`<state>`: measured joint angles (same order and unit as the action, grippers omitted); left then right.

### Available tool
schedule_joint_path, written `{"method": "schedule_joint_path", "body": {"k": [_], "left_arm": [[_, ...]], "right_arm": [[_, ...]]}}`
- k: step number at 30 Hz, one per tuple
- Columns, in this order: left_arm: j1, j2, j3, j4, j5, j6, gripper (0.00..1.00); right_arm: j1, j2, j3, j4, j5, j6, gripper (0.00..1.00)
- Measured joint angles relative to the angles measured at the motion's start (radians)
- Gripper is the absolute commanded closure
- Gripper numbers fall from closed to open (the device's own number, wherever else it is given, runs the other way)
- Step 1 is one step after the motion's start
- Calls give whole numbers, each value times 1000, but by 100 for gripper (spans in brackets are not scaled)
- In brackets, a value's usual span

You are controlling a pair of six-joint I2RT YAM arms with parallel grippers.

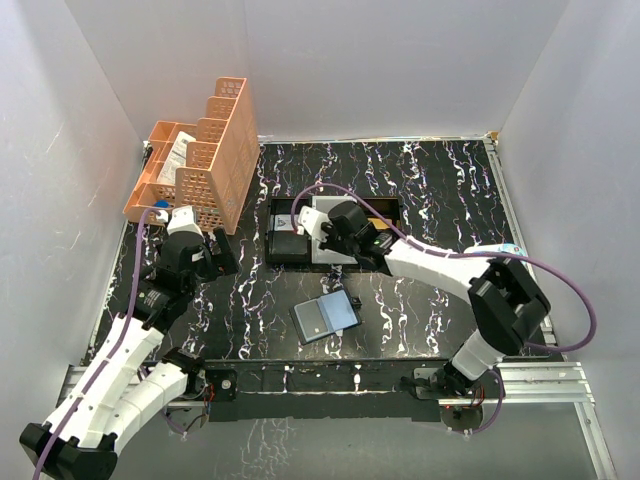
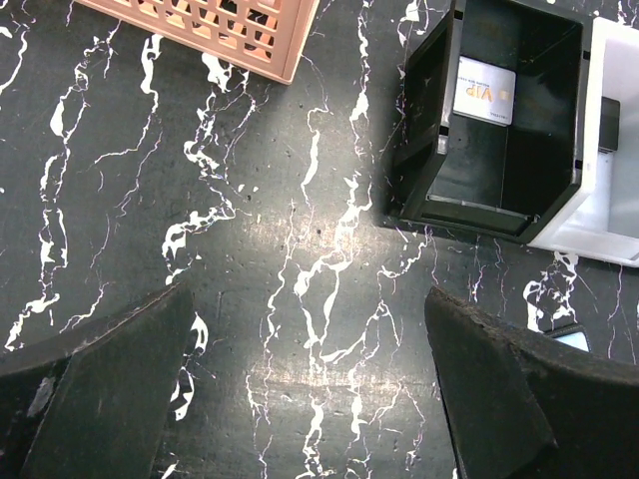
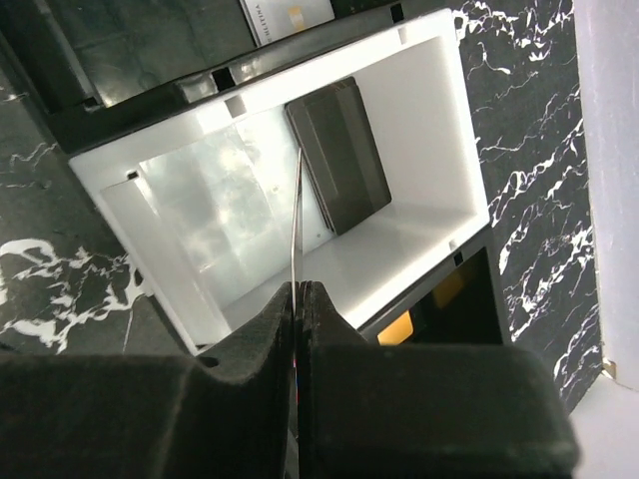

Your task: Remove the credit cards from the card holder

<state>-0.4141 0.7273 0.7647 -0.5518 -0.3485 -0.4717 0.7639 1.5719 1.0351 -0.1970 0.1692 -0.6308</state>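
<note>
The grey-blue card holder (image 1: 323, 318) lies open and flat on the table, in front of the tray. A corner of the holder shows in the left wrist view (image 2: 576, 338). My right gripper (image 1: 314, 226) (image 3: 299, 289) is shut on a thin card (image 3: 297, 205), seen edge-on and held upright over the tray's white compartment (image 3: 419, 249). A dark card (image 3: 339, 155) lies in that compartment. My left gripper (image 1: 216, 255) (image 2: 308, 329) is open and empty above bare table, left of the tray.
The black-and-white three-compartment tray (image 1: 390, 203) holds a white VIP card (image 2: 484, 90) (image 3: 290, 14) in its left black compartment and a yellow card (image 3: 412, 325) in its right one. An orange basket (image 1: 205, 160) (image 2: 220, 25) stands at the back left. White walls enclose the table.
</note>
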Motion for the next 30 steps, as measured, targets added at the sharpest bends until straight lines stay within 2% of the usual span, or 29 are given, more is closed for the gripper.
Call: {"method": "schedule_joint_path", "body": {"k": [16, 30], "left_arm": [[0, -23, 0, 0, -2, 0, 1], [0, -35, 0, 2, -2, 8, 1]], "right_arm": [[-48, 236, 125, 132, 72, -132, 100], [-105, 345, 188, 171, 5, -222, 100]]}}
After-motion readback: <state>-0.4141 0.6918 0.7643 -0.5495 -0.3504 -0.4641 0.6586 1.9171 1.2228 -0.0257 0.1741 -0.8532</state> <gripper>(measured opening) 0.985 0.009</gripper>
